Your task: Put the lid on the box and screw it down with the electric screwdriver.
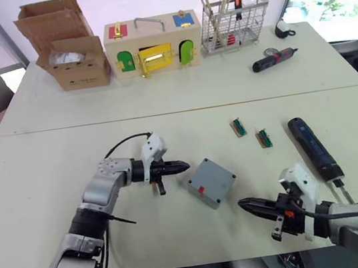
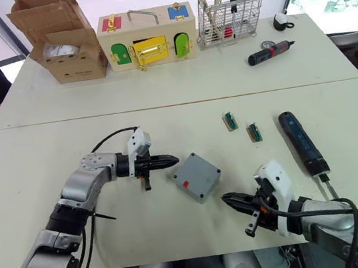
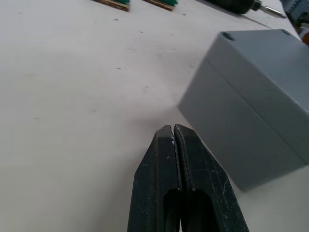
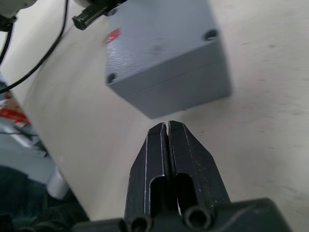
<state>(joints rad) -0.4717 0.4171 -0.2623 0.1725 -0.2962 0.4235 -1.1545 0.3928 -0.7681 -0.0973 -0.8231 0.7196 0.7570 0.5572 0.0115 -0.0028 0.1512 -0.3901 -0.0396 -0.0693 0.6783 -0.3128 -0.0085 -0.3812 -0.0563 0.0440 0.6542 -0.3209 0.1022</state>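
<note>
On table, grey box point(image 1: 211, 182) (red mark), no legible writing

Left arm reaches in from the near left, forearm bent rightward, left gripper point(image 1: 182, 167) pointing right with fingers pressed together. Right arm enters from the near right, right gripper point(image 1: 243, 204) pointing left, fingers likewise closed.
</note>
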